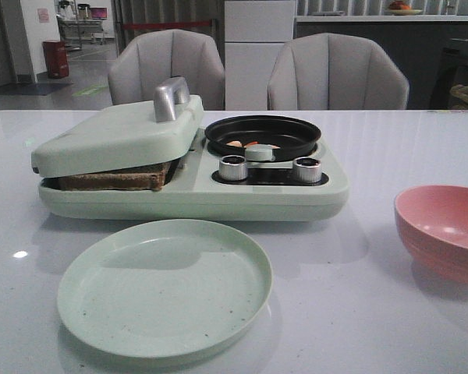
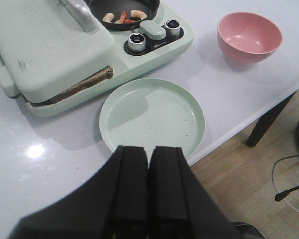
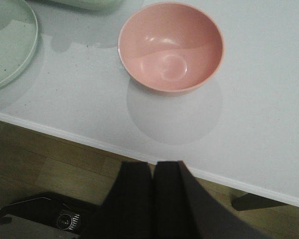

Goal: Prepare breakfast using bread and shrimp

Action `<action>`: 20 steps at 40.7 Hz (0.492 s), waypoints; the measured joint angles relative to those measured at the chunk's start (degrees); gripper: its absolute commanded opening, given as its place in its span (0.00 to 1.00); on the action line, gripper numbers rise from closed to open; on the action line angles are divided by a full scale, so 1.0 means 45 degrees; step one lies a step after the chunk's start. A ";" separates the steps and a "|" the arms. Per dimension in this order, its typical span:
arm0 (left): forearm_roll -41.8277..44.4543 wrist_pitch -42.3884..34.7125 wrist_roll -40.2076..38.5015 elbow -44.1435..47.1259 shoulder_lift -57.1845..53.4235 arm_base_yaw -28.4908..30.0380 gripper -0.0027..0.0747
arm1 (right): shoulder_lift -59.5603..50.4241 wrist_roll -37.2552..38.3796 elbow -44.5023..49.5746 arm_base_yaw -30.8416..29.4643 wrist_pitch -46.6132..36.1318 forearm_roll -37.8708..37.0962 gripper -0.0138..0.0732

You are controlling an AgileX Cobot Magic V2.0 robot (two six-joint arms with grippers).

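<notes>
You have the mint-green breakfast maker (image 1: 195,183) as your anchor on the white table (image 1: 374,296). Its small black pan (image 1: 263,136), on the side with the two silver knobs (image 1: 233,167), holds the shrimp (image 2: 123,17): a few orange-pink and whitish curls lying loose on the pan floor. Under the half-lowered lid (image 1: 117,136) with the metal handle (image 1: 170,99) on the other side, you can see the bread (image 1: 113,179), its brown crust edge showing in the gap; how many slices lie there you cannot tell. Just in front of the appliance sits the pale green plate (image 1: 164,288), with only a few dark specks on it. Off to the knob side, well apart from the appliance, stands the pink bowl (image 3: 170,47), nothing in it. Your left gripper (image 2: 149,159) hangs above the near table edge in front of the plate, fingers pressed together, holding nothing. Your right gripper (image 3: 153,172) hangs past the table edge on the near side of the bowl, fingers likewise closed on nothing. Behind the appliance stand two grey chairs (image 1: 335,74); wooden flooring (image 2: 249,189) shows below the table edge.
</notes>
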 measured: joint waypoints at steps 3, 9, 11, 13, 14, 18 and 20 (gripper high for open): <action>0.0000 0.0000 0.0000 0.0111 -0.0099 0.0034 0.16 | 0.0000 0.0000 0.0000 0.0000 0.0000 0.0000 0.20; 0.0000 -0.0229 0.0000 0.0764 -0.0495 0.0745 0.16 | 0.0000 0.0000 0.0000 0.0000 0.0000 0.0000 0.20; 0.0000 -0.0357 0.0000 0.1169 -0.0768 0.1159 0.16 | 0.0000 0.0000 0.0000 0.0000 0.0000 0.0000 0.20; 0.0028 -0.0576 0.0000 0.1590 -0.1151 0.1642 0.16 | 0.0000 0.0000 0.0000 0.0000 0.0000 0.0000 0.20; 0.0065 -0.0728 0.0000 0.1905 -0.1344 0.1864 0.16 | 0.0000 0.0000 0.0000 0.0000 0.0000 0.0000 0.20; 0.0274 -0.2194 0.0000 0.3253 -0.2500 0.2928 0.16 | 0.0000 0.0000 0.0000 0.0000 0.0000 0.0000 0.20; 0.0305 -0.3205 0.0000 0.4078 -0.3252 0.3483 0.16 | 0.0000 0.0000 0.0000 0.0000 0.0000 0.0000 0.20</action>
